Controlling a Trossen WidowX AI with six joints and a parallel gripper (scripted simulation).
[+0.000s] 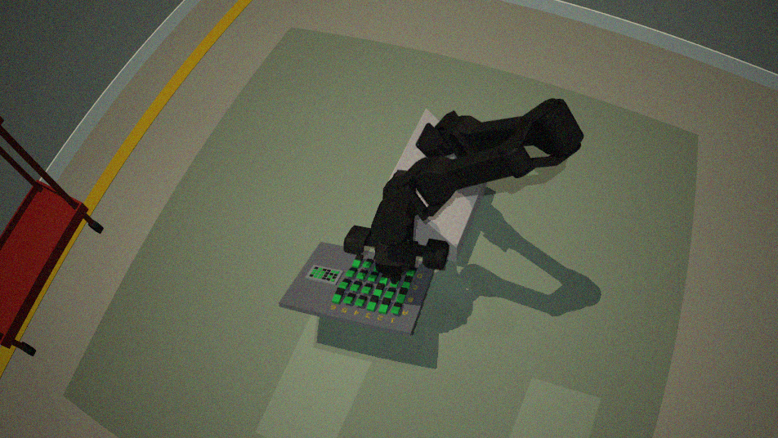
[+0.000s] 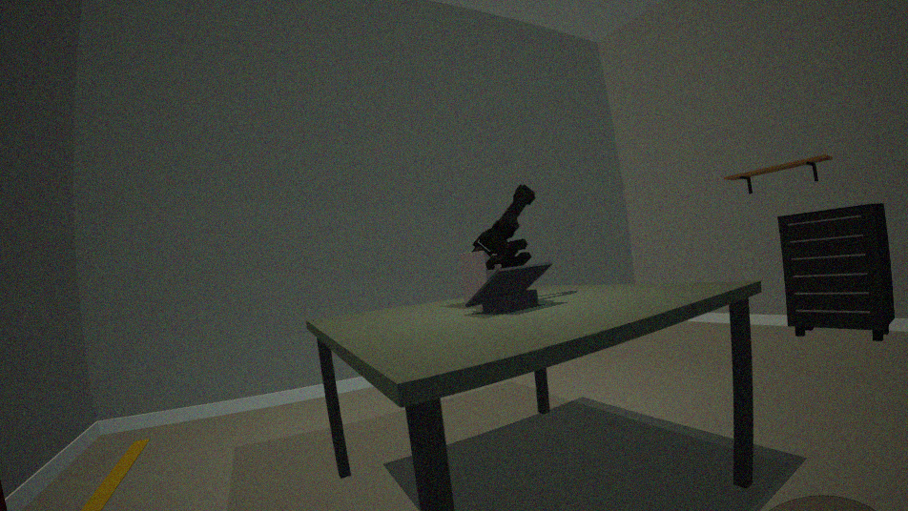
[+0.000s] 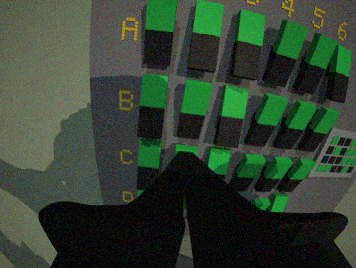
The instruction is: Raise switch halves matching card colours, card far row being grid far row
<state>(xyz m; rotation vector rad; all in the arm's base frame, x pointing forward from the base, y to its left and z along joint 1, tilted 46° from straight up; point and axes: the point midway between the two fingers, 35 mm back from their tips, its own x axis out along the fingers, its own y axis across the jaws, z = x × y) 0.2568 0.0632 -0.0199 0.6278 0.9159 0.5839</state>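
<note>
The tilted grey panel [image 1: 300, 296] [image 2: 505, 283] [image 3: 111, 55] carries a grid of green and dark grey rocker switches, rows A to D and columns 1 to 6. The small card [image 1: 324, 273] [image 3: 339, 154] lies beside column 6, with small green and dark squares. My gripper [image 1: 395, 278] [image 3: 184, 158] is shut, with nothing seen between the fingers. In the wrist view its tips overlap switch C2, whose green top edge shows just beyond them. Contact cannot be told. The fingers hide most of row D and part of row C; switch A1 [image 3: 160, 32] and switch B2 [image 3: 194, 107] show fully.
The arm stands on a pale base plate [image 1: 462, 215] behind the panel, on the green table [image 1: 217, 217] [image 2: 571, 330]. A red cart [image 1: 40, 239] is at the left in the top view. A dark drawer cabinet [image 2: 835, 265] and a wall shelf [image 2: 778, 169] are far off.
</note>
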